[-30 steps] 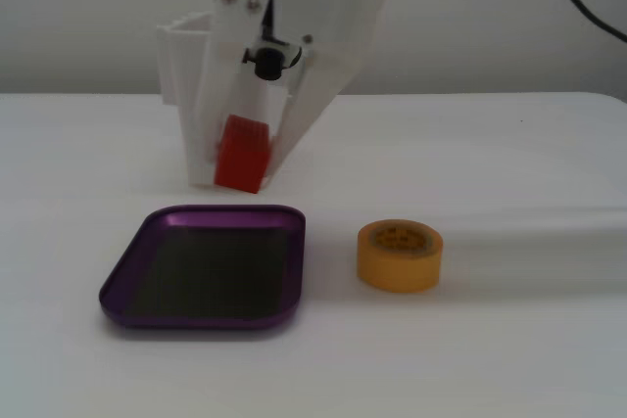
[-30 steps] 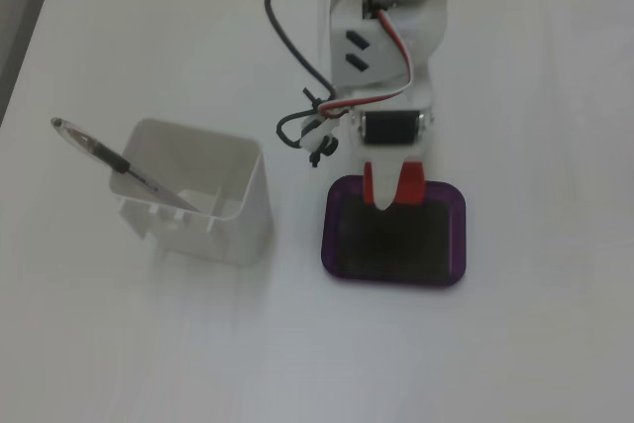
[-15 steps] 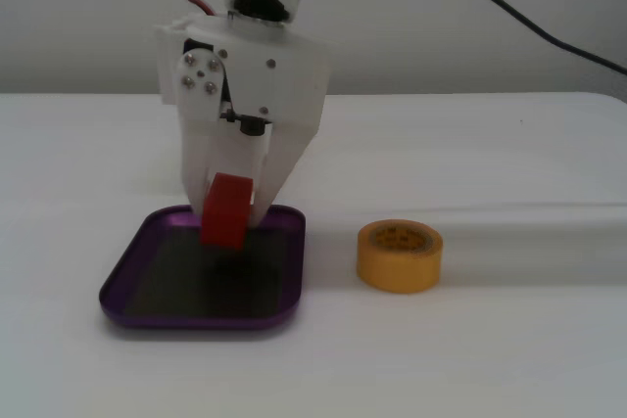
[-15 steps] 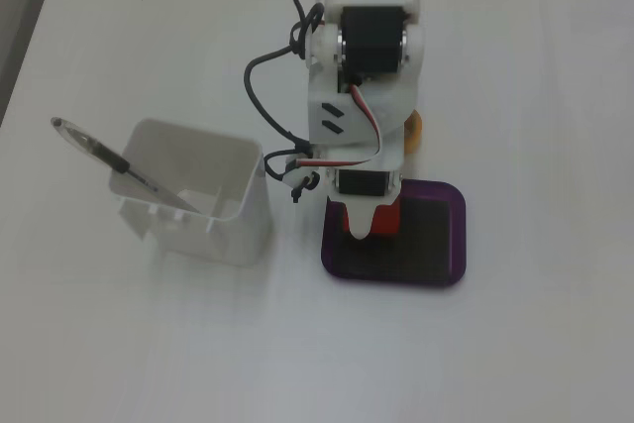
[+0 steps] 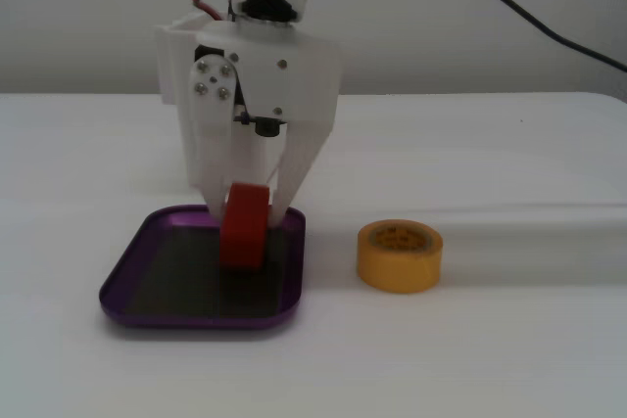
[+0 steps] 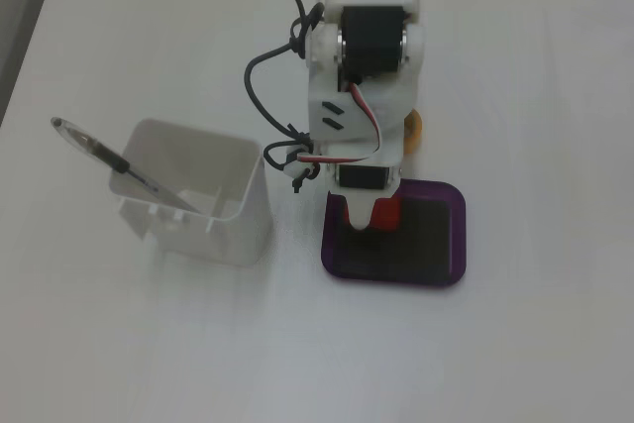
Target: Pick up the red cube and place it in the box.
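Note:
In a fixed view the red cube (image 5: 243,227) stands upright between the white fingers of my gripper (image 5: 246,214). The gripper is opening to let go of the red cube inside the box (image 5: 196,320), a shallow purple-rimmed tray with a dark bottom. The cube's lower end is at or just above the tray's bottom, near its back edge; I cannot tell whether it touches. In the other fixed view the gripper (image 6: 375,221) points down over the left part of the box (image 6: 396,278). There only a small piece of the red cube (image 6: 386,213) shows beside the fingers.
A yellow tape roll (image 5: 399,255) lies on the white table to the right of the box; in the other fixed view (image 6: 413,131) the arm mostly hides it. A tall white container (image 6: 198,200) with a pen (image 6: 119,160) in it stands left of the box.

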You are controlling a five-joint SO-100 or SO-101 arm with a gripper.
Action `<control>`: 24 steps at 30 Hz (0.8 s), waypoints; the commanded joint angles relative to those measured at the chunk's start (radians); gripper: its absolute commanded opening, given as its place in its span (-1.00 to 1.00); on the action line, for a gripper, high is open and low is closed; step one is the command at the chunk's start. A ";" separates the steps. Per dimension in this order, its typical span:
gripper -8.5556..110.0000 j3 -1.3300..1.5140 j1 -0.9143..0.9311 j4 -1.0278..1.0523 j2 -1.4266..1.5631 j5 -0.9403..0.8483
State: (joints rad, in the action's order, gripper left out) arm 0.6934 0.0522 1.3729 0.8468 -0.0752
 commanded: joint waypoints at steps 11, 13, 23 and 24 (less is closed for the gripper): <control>-0.60 -0.365 -0.011 0.305 0.187 0.000; -0.60 -0.411 -0.012 0.322 0.255 0.000; -0.60 -0.115 -0.018 0.322 0.747 0.003; -0.60 -0.055 -0.015 0.322 0.793 0.005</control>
State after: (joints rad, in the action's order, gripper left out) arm 0.5277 0.0445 1.6889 1.4680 -0.0690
